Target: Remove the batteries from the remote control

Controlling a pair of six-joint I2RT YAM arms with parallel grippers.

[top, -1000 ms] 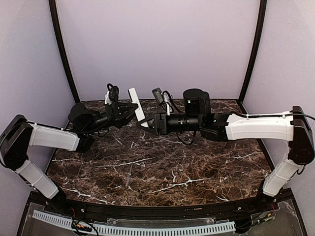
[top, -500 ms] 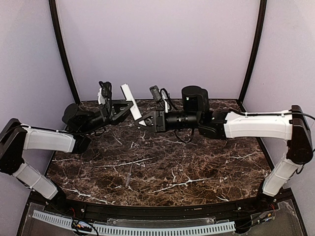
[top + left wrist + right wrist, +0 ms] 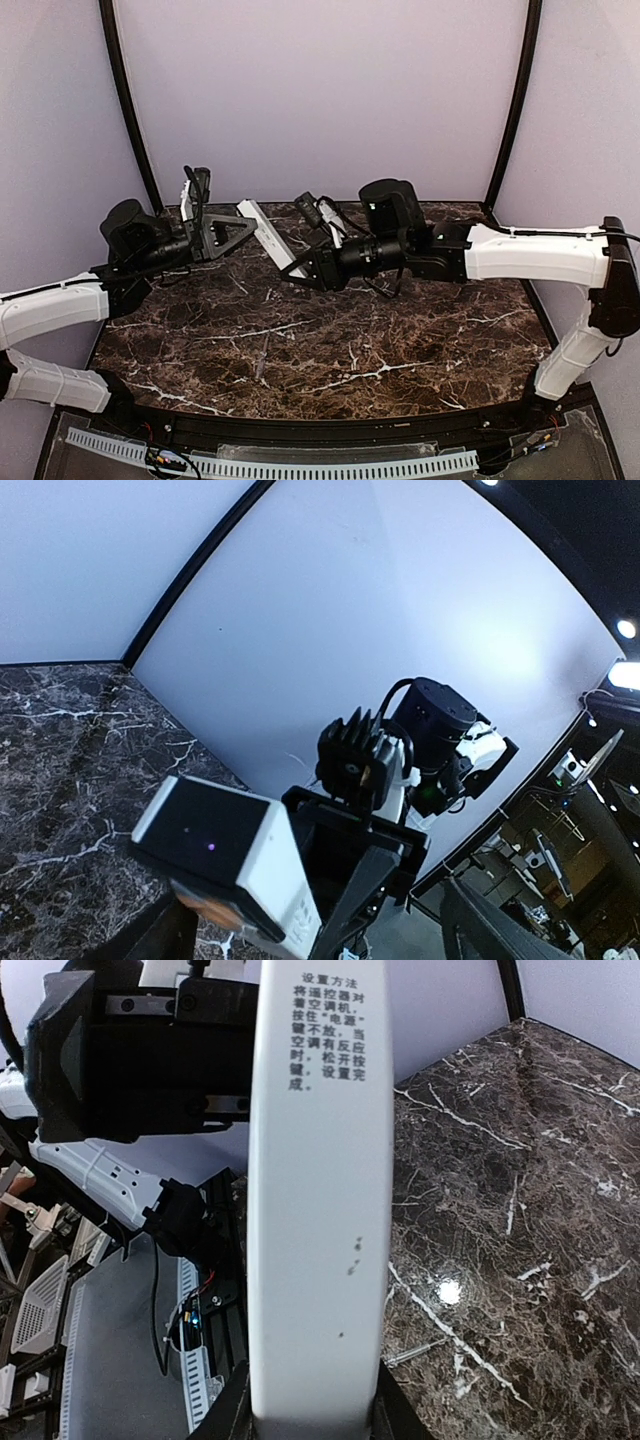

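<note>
The remote control point(image 3: 270, 235) is a long white bar held tilted above the table at the back. My right gripper point(image 3: 301, 270) is shut on its lower end. In the right wrist view its printed back point(image 3: 318, 1210) fills the middle, with a finger tight on each side at the bottom edge. My left gripper point(image 3: 240, 226) stands open just left of the remote's upper end, apart from it. The left wrist view looks onto the remote's dark end face point(image 3: 205, 840). A slim grey streak shows on the marble point(image 3: 263, 357).
The dark marble table point(image 3: 420, 350) runs to a pale back wall with black corner posts point(image 3: 130, 120). A perforated white strip point(image 3: 300, 465) runs along the near edge by the arm bases.
My left gripper has opened, let go of the remote's upper end and drawn back to the left. The right gripper has tightened on the remote and tilted it lower.
</note>
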